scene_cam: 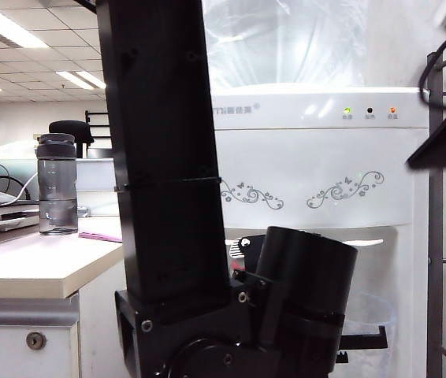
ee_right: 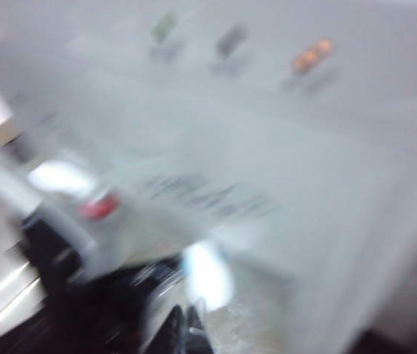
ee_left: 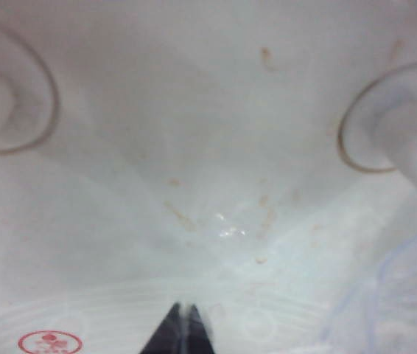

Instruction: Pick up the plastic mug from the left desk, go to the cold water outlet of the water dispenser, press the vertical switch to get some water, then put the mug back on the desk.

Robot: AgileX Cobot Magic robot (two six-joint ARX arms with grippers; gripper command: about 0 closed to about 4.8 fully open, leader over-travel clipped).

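The white water dispenser point(scene_cam: 317, 157) fills the exterior view behind my big black left arm point(scene_cam: 168, 157). In its recess stands the clear plastic mug point(scene_cam: 369, 311), faint, with a black finger point(scene_cam: 361, 340) at its base. My left gripper point(ee_left: 183, 328) is shut on the mug's thin clear wall and faces the recess's back wall. A white tap point(ee_left: 407, 140) and a second round tap base point(ee_left: 9, 88) show there. Their collar colours do not show, so the cold water outlet and vertical switch cannot be told apart. My right gripper point(ee_right: 184, 328), blurred, looks shut and empty, high at the dispenser point(scene_cam: 444, 142).
The left desk point(scene_cam: 34, 264) holds a smoky-grey bottle point(scene_cam: 57, 185) and a pink sheet point(scene_cam: 101, 236). A clear jug point(scene_cam: 286, 39) tops the dispenser. A dark metal rack point(scene_cam: 436, 276) stands to its right. A red blur point(ee_right: 98, 208) shows in the right wrist view.
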